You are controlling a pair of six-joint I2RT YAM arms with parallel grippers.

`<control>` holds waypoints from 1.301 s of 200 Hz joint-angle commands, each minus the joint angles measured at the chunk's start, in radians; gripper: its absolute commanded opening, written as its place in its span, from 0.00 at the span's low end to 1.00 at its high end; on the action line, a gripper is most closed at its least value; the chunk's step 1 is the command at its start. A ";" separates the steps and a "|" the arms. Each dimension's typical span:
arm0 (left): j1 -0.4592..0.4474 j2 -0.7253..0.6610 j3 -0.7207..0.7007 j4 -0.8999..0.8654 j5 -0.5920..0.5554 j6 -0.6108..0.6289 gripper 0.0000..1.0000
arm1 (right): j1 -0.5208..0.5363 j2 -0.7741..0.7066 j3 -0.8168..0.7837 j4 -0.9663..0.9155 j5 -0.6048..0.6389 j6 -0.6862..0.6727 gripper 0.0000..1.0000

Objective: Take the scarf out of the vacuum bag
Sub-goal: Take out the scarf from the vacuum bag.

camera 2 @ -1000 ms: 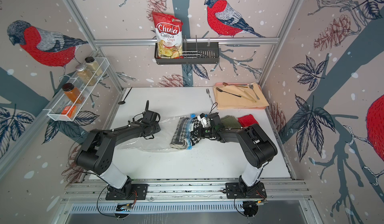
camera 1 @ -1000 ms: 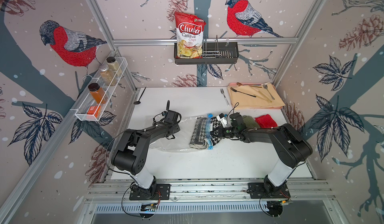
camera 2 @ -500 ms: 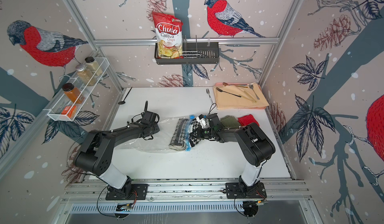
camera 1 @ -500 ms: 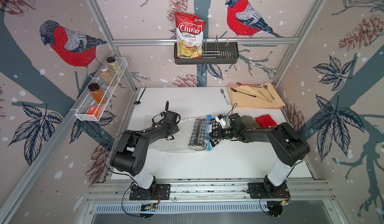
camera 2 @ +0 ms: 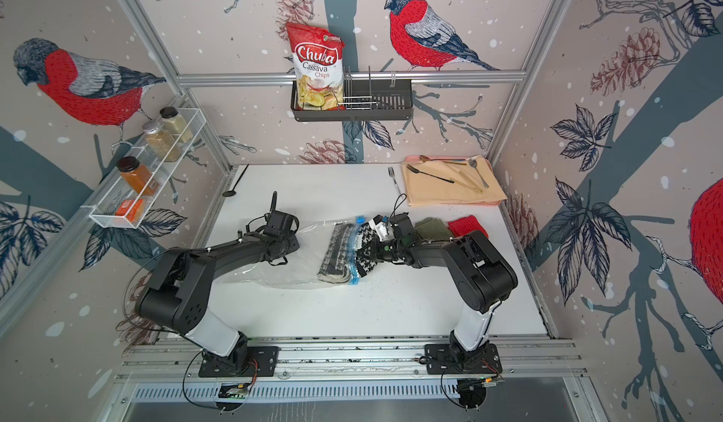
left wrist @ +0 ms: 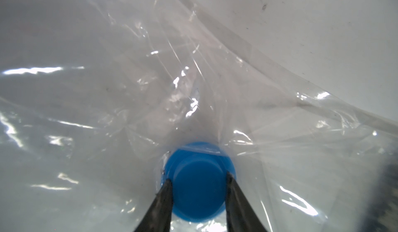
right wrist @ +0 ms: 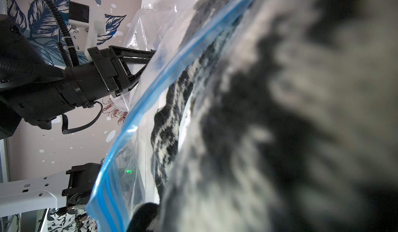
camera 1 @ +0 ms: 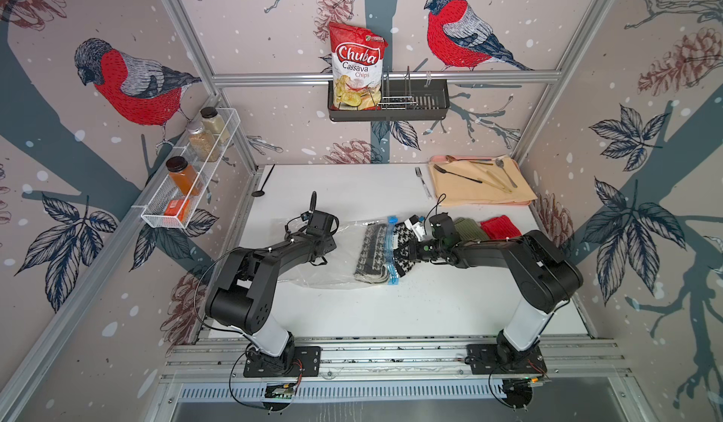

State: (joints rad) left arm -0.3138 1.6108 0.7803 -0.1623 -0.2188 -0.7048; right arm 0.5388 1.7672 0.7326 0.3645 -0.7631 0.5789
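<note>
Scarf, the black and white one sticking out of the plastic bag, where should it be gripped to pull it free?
Grip the scarf by its bunched end outside the blue zip strip, coming from the right arm's side and pulling away from the mouth of the bag. The rest sits folded under plastic, unreachable. The right gripper is shut on that end.

Front strip of worktop bare: wide passage side to side. Middle barred crosswise: left claw pinched on bag, scarf half out of its mouth, right claw clamped on scarf. Near that claw, further right, green cloth and red cloth lie side by side. Back right taken by mat laden with cutlery, fork just beside. Back centre bare.
</note>
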 commanded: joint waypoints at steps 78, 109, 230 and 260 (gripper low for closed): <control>0.014 -0.015 -0.027 -0.093 -0.027 -0.027 0.39 | -0.002 0.015 0.002 0.008 -0.031 -0.007 0.00; 0.018 -0.020 -0.035 -0.091 -0.024 -0.030 0.40 | 0.000 0.011 -0.002 0.008 -0.033 -0.008 0.00; 0.020 -0.054 -0.068 -0.090 -0.041 -0.063 0.41 | 0.023 0.011 0.004 -0.001 -0.044 -0.021 0.00; 0.027 -0.058 -0.071 -0.093 -0.045 -0.059 0.42 | 0.015 0.001 0.000 -0.016 -0.037 -0.029 0.00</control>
State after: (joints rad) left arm -0.2955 1.5505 0.7193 -0.1558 -0.2279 -0.7479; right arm 0.5594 1.7790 0.7319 0.3618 -0.7853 0.5739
